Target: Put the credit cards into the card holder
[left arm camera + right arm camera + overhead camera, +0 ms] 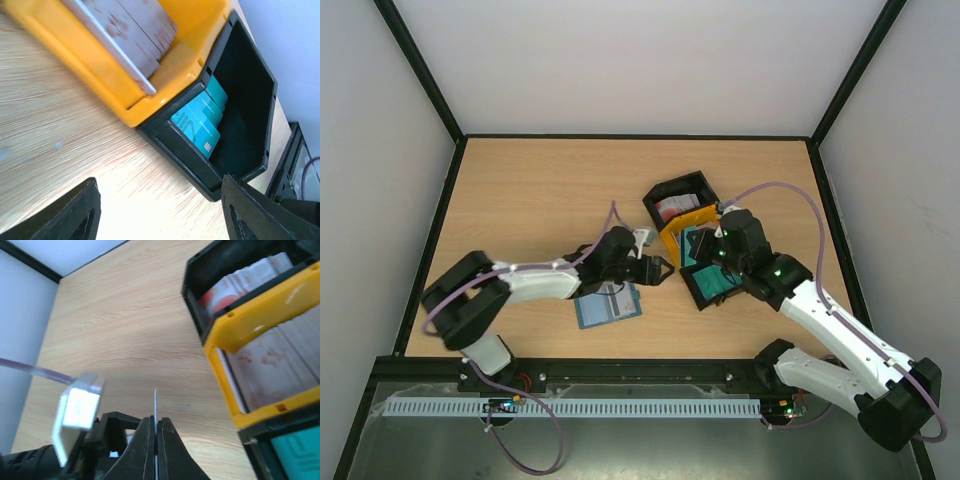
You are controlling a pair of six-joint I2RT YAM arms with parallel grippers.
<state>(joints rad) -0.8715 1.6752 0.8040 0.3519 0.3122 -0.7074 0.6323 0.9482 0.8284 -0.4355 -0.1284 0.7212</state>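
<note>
From above, one card holder (pixel 608 305) is seen flat on the table (pixel 540 200) just behind the left gripper (pixel 658 268), with no card visibly in it and three bins (pixel 672 240) ahead. In the left wrist view its jaws are spread and empty. In the right wrist view the right gripper (pixel 156 422) is clamped on one credit card (pixel 155 399), seen edge-on. Stacked cards (pixel 235 287) lie in the bins and cannot be counted, so insertion is judged barely begun.

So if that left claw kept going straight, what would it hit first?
Most likely the near wall of the dark open plastic bin, just beside the yellow plastic bin. The open left gripper points at it across the wooden table, though depth is hard to judge.
</note>
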